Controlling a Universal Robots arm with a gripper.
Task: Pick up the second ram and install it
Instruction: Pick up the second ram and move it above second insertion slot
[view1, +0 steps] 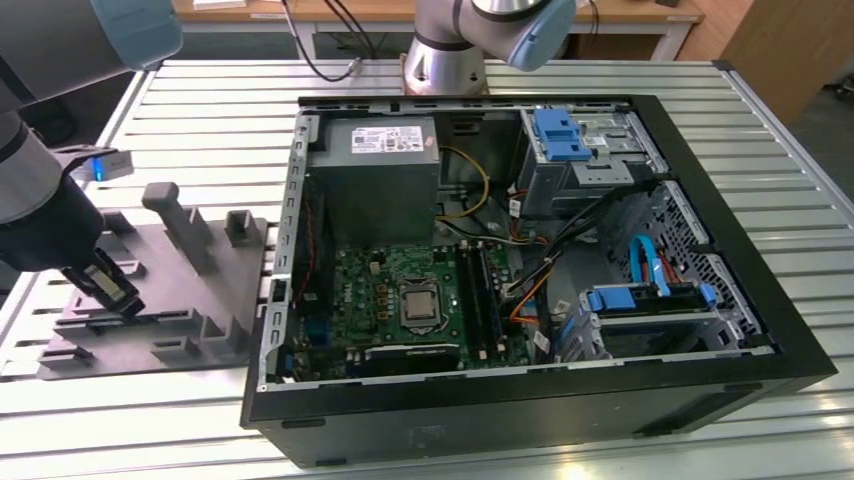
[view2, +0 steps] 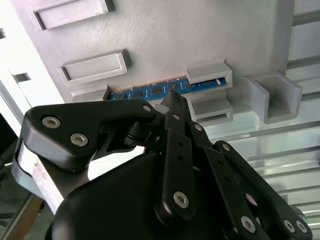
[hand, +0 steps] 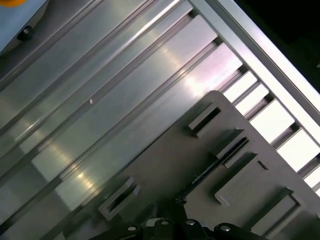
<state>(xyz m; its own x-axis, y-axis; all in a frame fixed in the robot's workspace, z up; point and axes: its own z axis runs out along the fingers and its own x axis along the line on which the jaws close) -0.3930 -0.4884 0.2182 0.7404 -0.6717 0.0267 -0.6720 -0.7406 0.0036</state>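
Surface: slatted metal table (view1: 561, 80), its ribs running across the exterior view; wooden desks behind the far edge.
Case: open computer case (view1: 534, 420) lying on its side at the middle, black rim all round, motherboard (view1: 387, 290) and long black memory slots (view1: 478, 290) exposed from above, power supply (view1: 380, 150) at the far end.
Fixture: flat grey tray (view1: 214, 300) on the exterior view's left, its near corner just beside the case wall, bare slats open beyond its other edges.
Obstacles: one upright grey post (view1: 180, 215) on the tray, standing behind the gripper and apart from it.
Second ram: blue-green strip (view2: 150, 91) standing on edge in the tray, held between two raised blocks (view2: 207, 75), one at each end; outside the case.
Gripper: black, lowered at the tray's outer side (view1: 114, 288); in the second wrist view its tip (view2: 172, 97) right at the strip's upper edge near the middle.
Grip state: not wide; cannot tell whether narrow, fully shut or clamped.
Room nearby: raised rectangular pockets (view2: 95, 67) close beside the strip's slot.
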